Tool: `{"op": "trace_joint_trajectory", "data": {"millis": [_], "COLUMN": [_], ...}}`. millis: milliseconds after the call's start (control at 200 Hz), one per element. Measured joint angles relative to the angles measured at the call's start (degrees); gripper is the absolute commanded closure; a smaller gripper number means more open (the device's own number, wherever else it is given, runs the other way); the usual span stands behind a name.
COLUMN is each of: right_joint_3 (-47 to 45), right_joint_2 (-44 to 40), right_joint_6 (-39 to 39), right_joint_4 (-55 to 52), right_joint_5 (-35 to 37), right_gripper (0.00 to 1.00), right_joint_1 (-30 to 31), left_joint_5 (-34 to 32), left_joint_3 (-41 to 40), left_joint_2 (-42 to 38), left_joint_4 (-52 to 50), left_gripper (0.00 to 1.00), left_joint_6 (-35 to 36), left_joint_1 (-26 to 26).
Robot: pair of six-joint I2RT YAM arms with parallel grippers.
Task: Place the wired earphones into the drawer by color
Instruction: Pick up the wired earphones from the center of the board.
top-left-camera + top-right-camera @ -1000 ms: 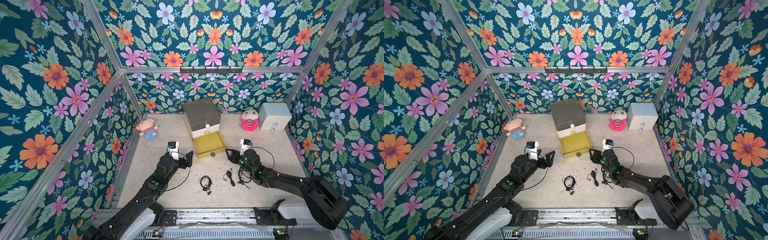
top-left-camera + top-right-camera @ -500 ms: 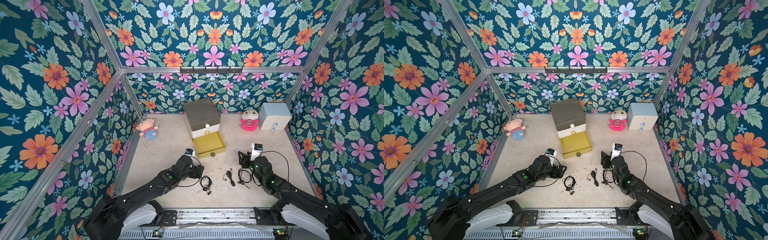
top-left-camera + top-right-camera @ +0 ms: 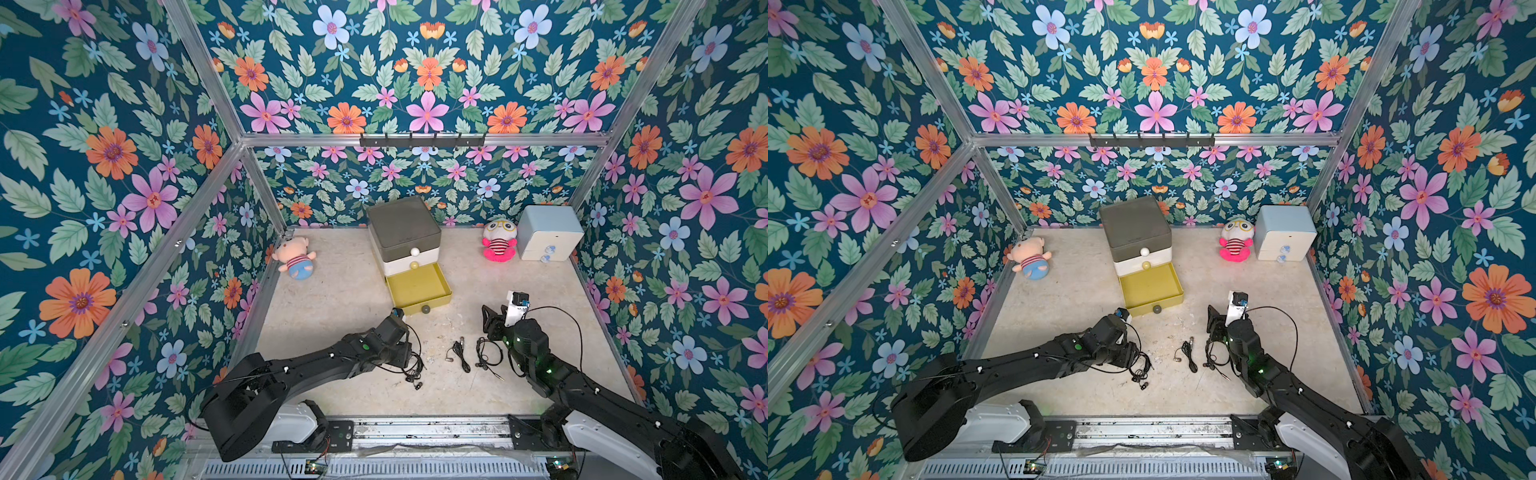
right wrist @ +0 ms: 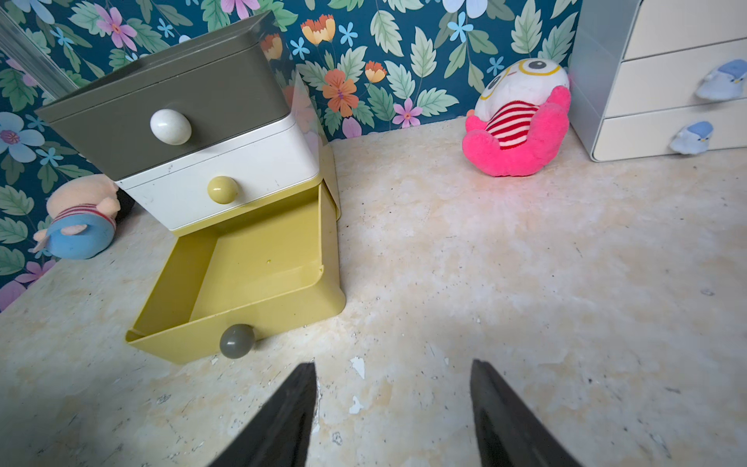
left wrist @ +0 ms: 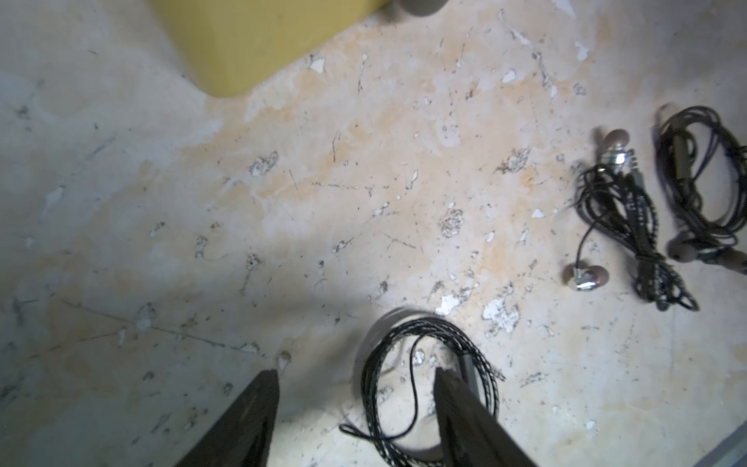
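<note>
Wired earphones [image 3: 460,356] lie as three black coils in a row on the counter [image 3: 332,299], at 6 o'clock from the drawer chest [image 3: 405,226] and apart from it. Its mustard bottom drawer [image 4: 291,319] is pulled out and empty; the white tier [image 3: 399,266] and dark grey top tier [image 4: 202,93] are shut. Left arm [image 3: 353,353] reaches low over the coil at the row's 9 o'clock end [image 5: 408,372]. Left jaws are parted, not clenched: in the left wrist view one finger stands inside the loop, the other outside on bare counter, with one side of the cord between them. Right jaws are parted and empty, aimed toward the chest at 12 o'clock; the coil at the row's 3 o'clock end [image 3: 485,353] lies just beside the right arm [image 3: 525,345].

Likely trouble from here: the thin cord lies flat, so jaws that close here may pinch only a strand or slide over it; a loose coil could then unwind on the lift, and trailing earbuds could catch the drawer's front wall or hang outside. Only the mustard drawer is open while every cord in view is black, so a drop there may sort by the wrong colour
</note>
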Motion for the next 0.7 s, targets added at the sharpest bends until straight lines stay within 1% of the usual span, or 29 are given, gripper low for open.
{"op": "trace_joint_trajectory", "data": {"millis": [120,440,700], "right_joint_3": [-0.9,-1.6,-1.9], "right_joint_2": [-1.3,-1.6,-2.9], "right_joint_6": [-0.3,-0.8,-0.9], "right_joint_4": [0.4,1.2,1.3], "right_joint_5": [0.9,1.7,1.7], "right_gripper": [0.34,0.33,0.33], "right_joint_1": [0.0,0.0,-0.1], "left_joint_5": [-0.2,0.3,0.1], "left_joint_3": [1.2,3.7,5.1], "left_joint_2": [2.5,6.6,9.8], "left_joint_4": [-0.2,-0.2,-0.5], "left_gripper": [0.45,0.45,0.56], "left_joint_6": [0.4,2.1,2.8], "left_joint_1": [-0.5,-2.3,-2.6]}}
